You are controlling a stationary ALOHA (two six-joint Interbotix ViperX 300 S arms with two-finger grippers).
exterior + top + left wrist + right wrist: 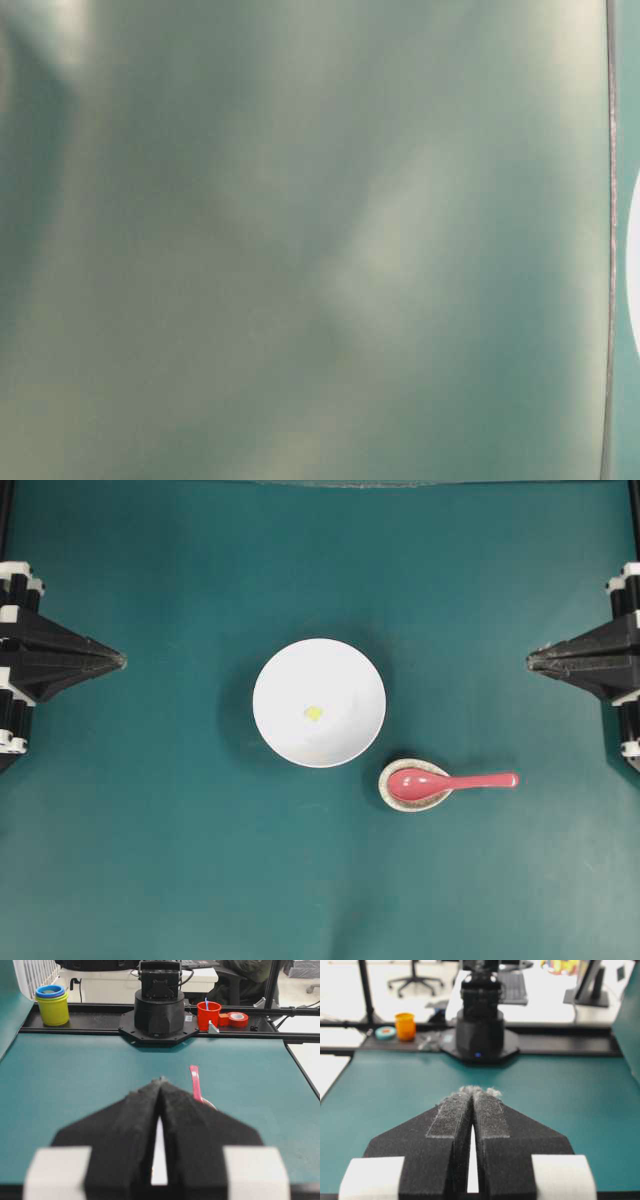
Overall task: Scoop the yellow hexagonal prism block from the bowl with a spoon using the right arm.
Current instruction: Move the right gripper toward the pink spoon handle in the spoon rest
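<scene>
Both grippers wait at the sides, closed and empty, while the block sits in the bowl.

From above, the white bowl (319, 702) stands in the middle of the green table (150, 860), and the tiny yellow hexagonal prism block (313, 713) lies inside it, near the middle. Just to the right of the bowl and a bit nearer sits a small speckled spoon rest (414, 785). The pink spoon (450, 782) lies with its scoop in the rest and its handle pointing right. The left gripper (120, 661) is far off at the left edge, with its jaws pressed together and nothing between them. The right gripper (532, 660) is far off at the right edge, also clenched tight on nothing. The table-level view is a blurry green and shows almost nothing.
</scene>
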